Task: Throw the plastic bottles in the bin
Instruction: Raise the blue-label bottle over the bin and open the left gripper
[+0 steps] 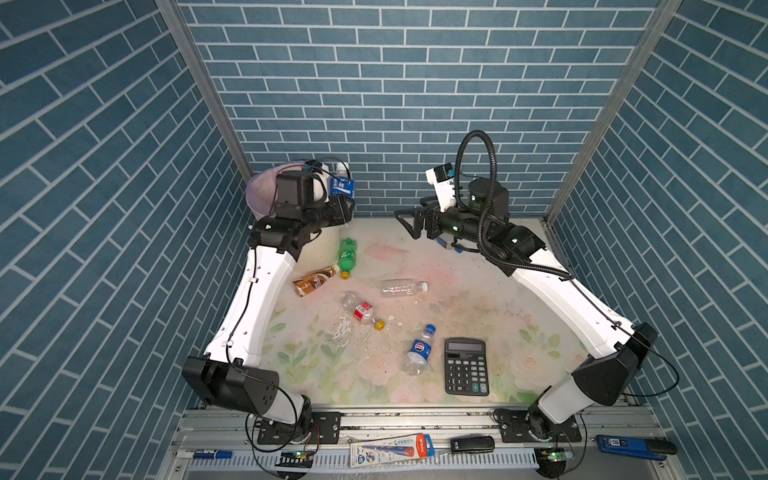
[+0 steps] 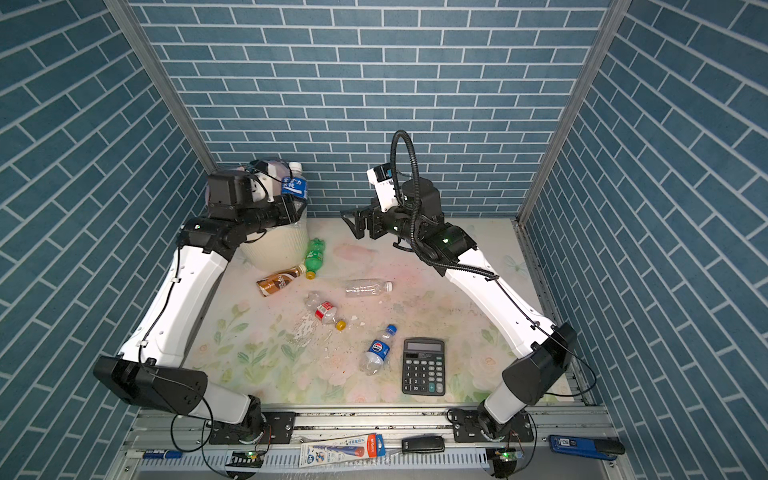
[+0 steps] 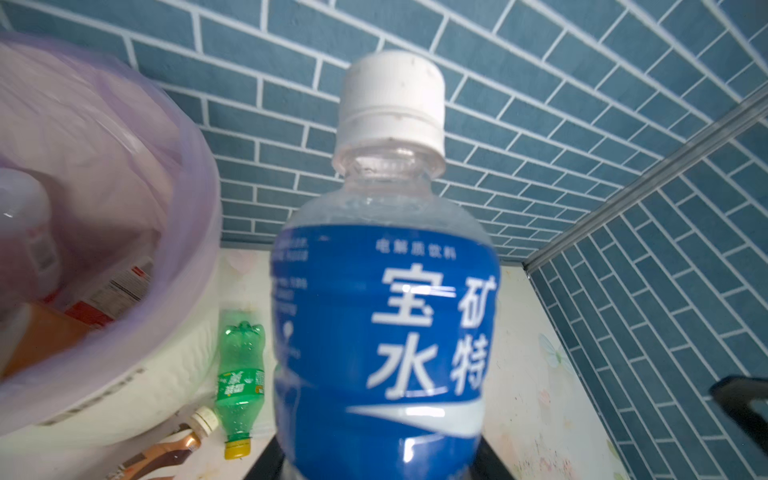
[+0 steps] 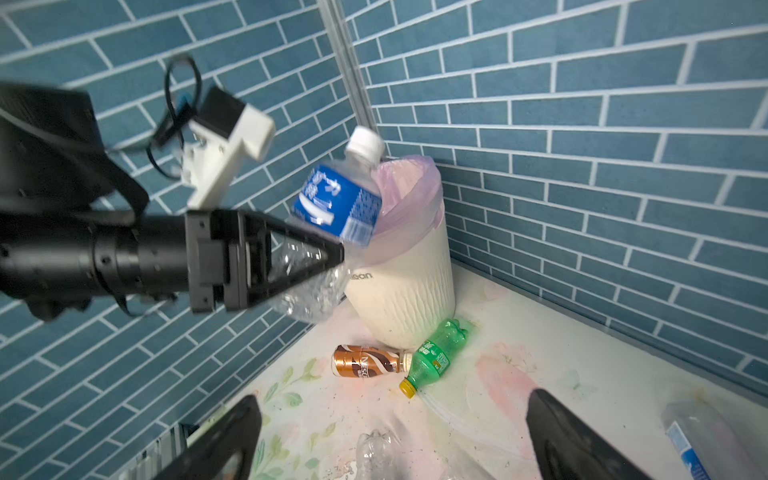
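Observation:
My left gripper [image 1: 347, 208] is shut on the lower body of a clear plastic bottle with a blue label and white cap [image 1: 343, 187] [image 3: 386, 311]. It holds the bottle upright, right beside the rim of the bin [image 2: 274, 249], a cream ribbed basket with a lilac bag [image 3: 124, 187]. The right wrist view shows the same bottle [image 4: 336, 203] held in the air in front of the bin. My right gripper [image 1: 409, 222] [image 4: 395, 440] hangs open and empty above the table's far middle. On the table lie a green bottle [image 1: 347, 255], a brown coffee bottle [image 1: 313, 281], and others.
A clear bottle [image 1: 403, 287], a crushed red-labelled bottle [image 1: 363, 311] and a blue-labelled cola bottle [image 1: 419, 349] lie mid-table. A black calculator [image 1: 466, 365] lies near the front right. Another bottle [image 4: 698, 440] lies under my right arm. Tiled walls close in on three sides.

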{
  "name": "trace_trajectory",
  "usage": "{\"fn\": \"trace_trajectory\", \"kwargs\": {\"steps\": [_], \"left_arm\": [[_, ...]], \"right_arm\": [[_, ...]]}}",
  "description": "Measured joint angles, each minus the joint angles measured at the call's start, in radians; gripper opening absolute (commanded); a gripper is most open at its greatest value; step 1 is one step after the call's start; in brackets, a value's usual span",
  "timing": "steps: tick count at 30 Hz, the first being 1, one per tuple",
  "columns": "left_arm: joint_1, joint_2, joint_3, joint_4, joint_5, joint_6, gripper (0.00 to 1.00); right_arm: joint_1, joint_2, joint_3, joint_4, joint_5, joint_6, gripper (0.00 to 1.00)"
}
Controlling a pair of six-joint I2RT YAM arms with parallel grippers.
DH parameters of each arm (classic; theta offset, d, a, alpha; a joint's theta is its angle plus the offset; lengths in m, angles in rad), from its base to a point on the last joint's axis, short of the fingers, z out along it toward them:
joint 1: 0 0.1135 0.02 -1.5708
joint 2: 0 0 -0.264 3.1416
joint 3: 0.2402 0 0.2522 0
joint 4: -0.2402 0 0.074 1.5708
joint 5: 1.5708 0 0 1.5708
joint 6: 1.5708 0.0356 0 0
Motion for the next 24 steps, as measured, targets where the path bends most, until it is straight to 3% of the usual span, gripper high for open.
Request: {"fn": "trace_trajectory", "kwargs": {"steps": [6,11,16,17,21,24], "left_arm": [[0.043,0.007,0.158,0.018,-0.106,0.054,0.42],[0.048,-0.022,0.193,0.120,-0.195,0.117,0.42],[0.145,0.113,0.380,0.130,-0.190,0.102,0.43],[0.171,0.169,0.436,0.111,-0.191,0.088,0.49],[0.250,0.478,0.741,-0.060,-0.175,0.013,0.98],[0.276,0.617,0.790,-0.179,-0.130,-0.023,0.99]], "right_arm": [[0.029,0.118,0.150,-0.039,-0.038,-0.121,0.99],[0.030,0.214,0.302,-0.100,-0.038,-0.179,0.99],[0.030,0.301,0.441,-0.159,-0.037,-0.201,0.99],[0.029,0.317,0.466,-0.173,-0.037,-0.204,0.99],[0.029,0.358,0.517,-0.209,-0.037,-0.206,0.99],[0.027,0.362,0.517,-0.230,-0.037,-0.206,0.99]]}}
